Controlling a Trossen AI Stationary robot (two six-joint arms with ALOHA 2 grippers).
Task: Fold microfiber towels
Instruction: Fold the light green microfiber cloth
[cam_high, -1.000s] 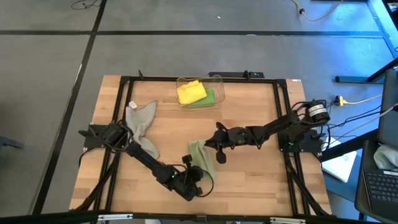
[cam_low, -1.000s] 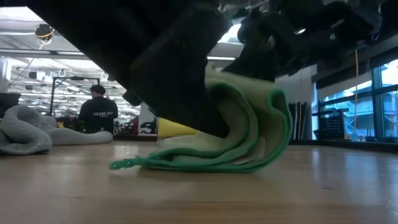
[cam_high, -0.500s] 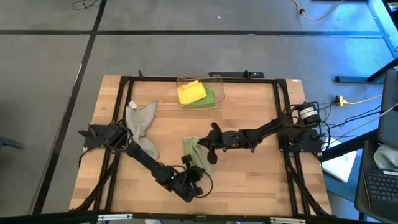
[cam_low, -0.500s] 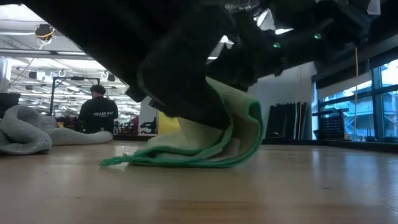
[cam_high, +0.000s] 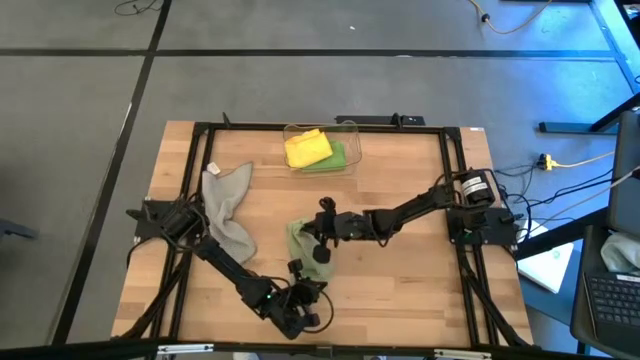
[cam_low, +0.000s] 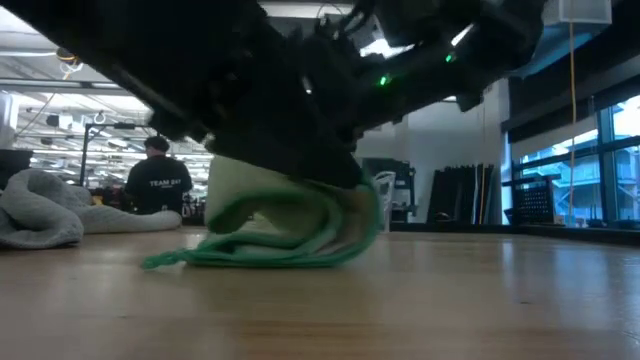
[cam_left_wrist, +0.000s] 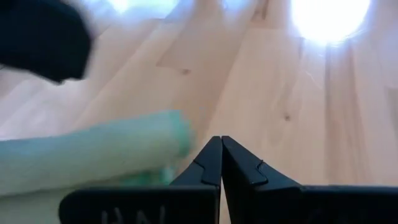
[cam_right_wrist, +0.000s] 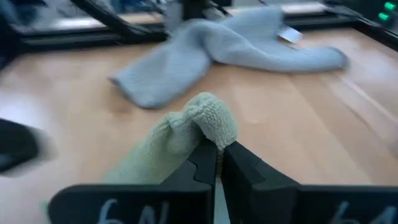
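The pale sage microfiber towel (cam_high: 298, 240) with a green hem lies bunched and doubled over at the table's middle (cam_low: 290, 230). My right gripper (cam_high: 320, 250) reaches in from the right and is shut on it (cam_right_wrist: 217, 146). My left gripper (cam_high: 303, 278) is shut just beside the towel's near edge, with nothing between its fingers (cam_left_wrist: 221, 142). I cannot tell whether it touches the cloth (cam_left_wrist: 93, 155). A grey towel (cam_high: 225, 205) lies crumpled at the left. Yellow and bright green towels (cam_high: 315, 150) sit in the bin. My right gripper pinches a bunched lump of the sage towel (cam_right_wrist: 208, 121) between its two fingers, several layers gathered together. The fingers come from the table's right, slanting down. The held part is raised, and the rest of the towel (cam_low: 250, 258) lies slack on the table below.
A clear plastic bin (cam_high: 345, 128) stands at the far middle of the table. A black frame (cam_high: 300, 126) runs along the table's edges. A person (cam_low: 155, 180) sits in the room beyond. Bare wood lies at the right (cam_high: 420, 280).
My right gripper has moved toward the table's left, still shut on the sage towel, dragging the raised part over the rest. The whole towel has slid left and bunched tighter. My left gripper has shifted a little toward the near-left, staying shut.
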